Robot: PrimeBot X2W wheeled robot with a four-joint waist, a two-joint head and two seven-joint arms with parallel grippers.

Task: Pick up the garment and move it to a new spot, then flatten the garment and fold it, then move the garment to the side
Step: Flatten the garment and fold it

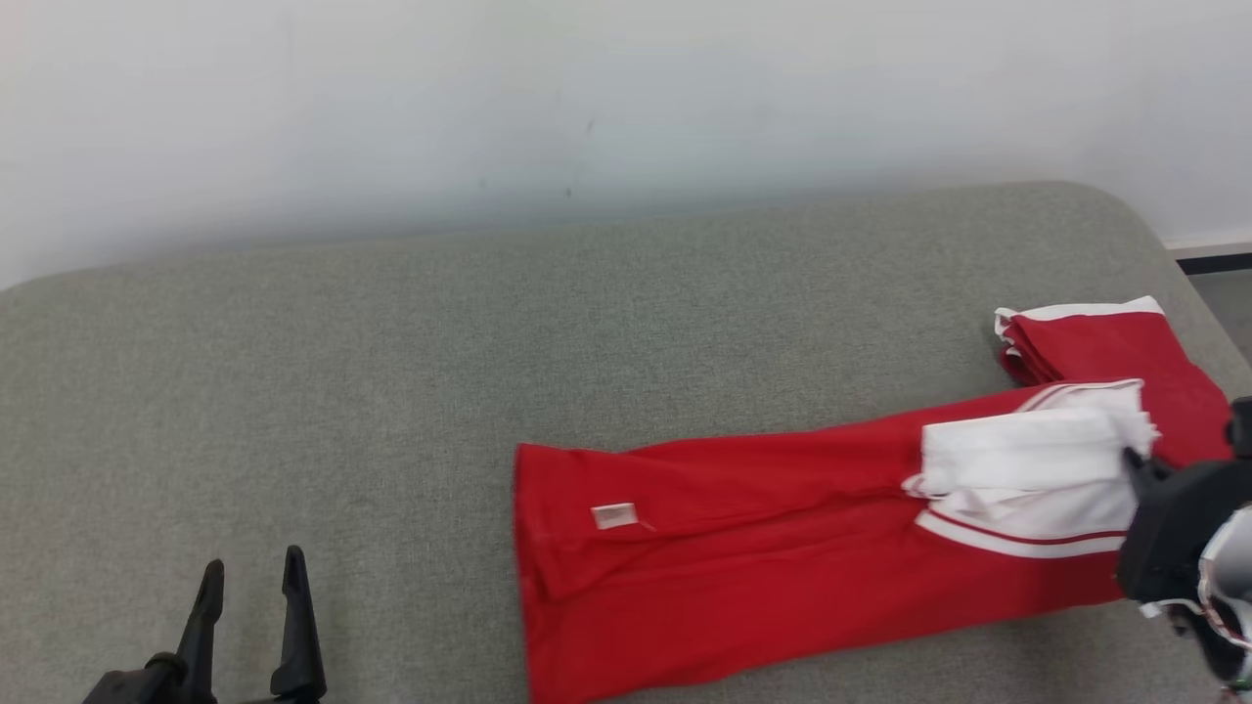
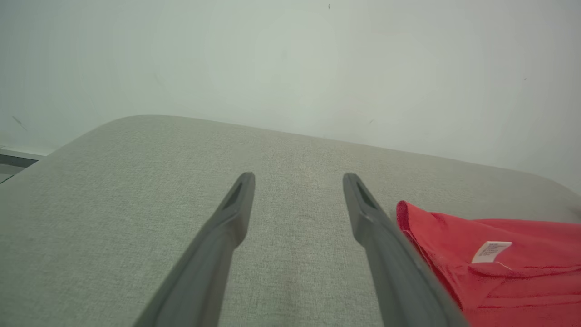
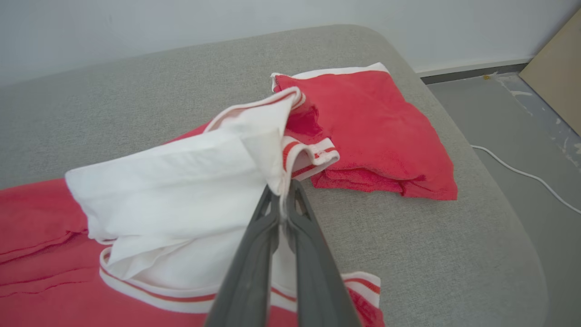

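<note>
Garment (image 1: 734, 548): red, with white trim and a white panel. It lies on the grey fabric-covered tabletop (image 1: 391, 372), on the robot's right half of it. The long red body stretches from about the middle towards the right edge.

- Small white label (image 1: 614, 515) sits on the red cloth near the garment's left end; it also shows in the left wrist view (image 2: 491, 251).
- A separate folded red garment (image 1: 1105, 347) with a white edge lies at the far right, close to the rounded corner of the tabletop. In the right wrist view it appears as a stacked red wad (image 3: 372, 131).
- The white panel (image 1: 1027, 455) is bunched and raised above the red layer beneath it.

Right end effector (image 1: 1135, 460): at the right end of the garment. In its own wrist view the two dark fingers are pressed together at the tips (image 3: 283, 188), with an edge of the white cloth pinched between them. The cloth drapes away to that view's left.

Left end effector (image 1: 252, 562): at the lower left, over bare tabletop and well apart from the garment. Its fingers are spread wide with nothing between them (image 2: 298, 179). The garment's red corner lies just beside the right finger in that wrist view, but I cannot tell whether they touch.

Beyond the tabletop there is a pale wall (image 1: 587, 98), a grey floor (image 3: 499, 113) and a white cable (image 3: 522, 170) lying on the floor.
</note>
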